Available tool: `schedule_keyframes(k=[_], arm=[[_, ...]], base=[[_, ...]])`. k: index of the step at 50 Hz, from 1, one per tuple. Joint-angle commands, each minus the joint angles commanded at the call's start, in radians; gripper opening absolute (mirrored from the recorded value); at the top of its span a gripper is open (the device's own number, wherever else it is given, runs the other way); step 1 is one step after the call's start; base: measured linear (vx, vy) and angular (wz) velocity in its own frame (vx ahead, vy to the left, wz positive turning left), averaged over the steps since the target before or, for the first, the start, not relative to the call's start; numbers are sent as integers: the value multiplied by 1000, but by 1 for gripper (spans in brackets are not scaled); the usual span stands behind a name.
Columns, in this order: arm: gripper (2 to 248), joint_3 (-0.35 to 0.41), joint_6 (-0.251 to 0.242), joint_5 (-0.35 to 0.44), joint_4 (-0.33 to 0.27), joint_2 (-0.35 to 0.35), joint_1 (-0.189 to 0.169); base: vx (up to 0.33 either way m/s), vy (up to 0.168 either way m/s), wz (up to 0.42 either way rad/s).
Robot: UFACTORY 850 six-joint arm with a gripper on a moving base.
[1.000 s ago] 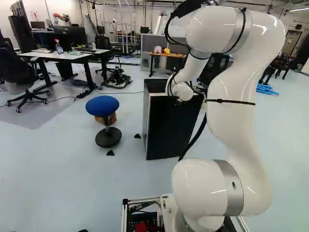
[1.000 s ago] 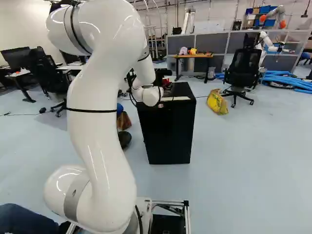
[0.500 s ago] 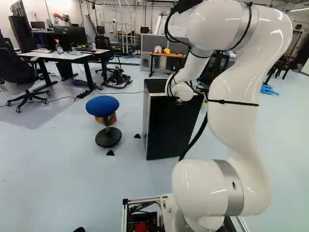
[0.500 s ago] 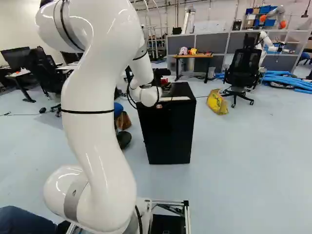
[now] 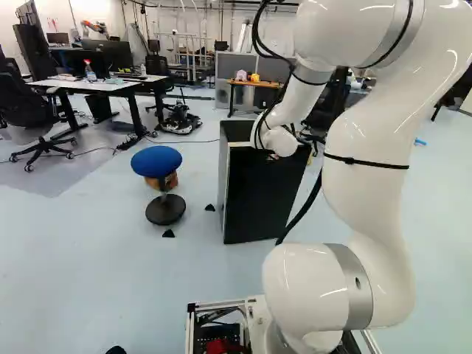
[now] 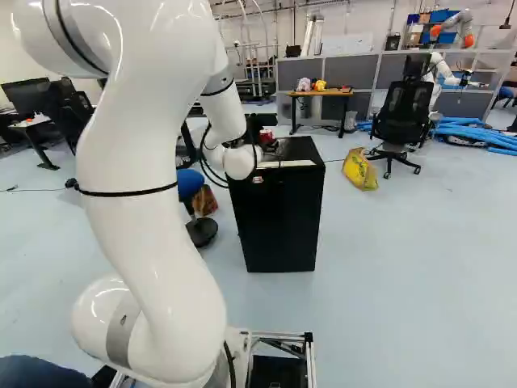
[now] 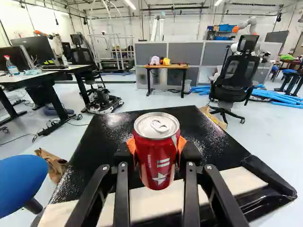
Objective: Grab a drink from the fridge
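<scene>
Wrist view: gripper [image 7: 156, 144] parted to the width of the red can [image 7: 157, 163], an orange pad pressed on either side; can upright, over the top of the black fridge [image 7: 111, 135]. Whether its base touches that top, cannot tell. Step in hand, as judged: bearing the drink away. Method: squeeze firmly but short of denting thin metal, wrist level, straight lift before sideways travel, so the base does not scrape the pale strip [image 7: 236, 181] near the fridge edge.
</scene>
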Motion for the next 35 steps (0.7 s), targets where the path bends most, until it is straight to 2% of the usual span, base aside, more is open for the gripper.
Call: schedule_keyframes(k=[35], arm=[[100, 303, 0, -44, -4, 271, 58]], base=[[0, 0, 0]])
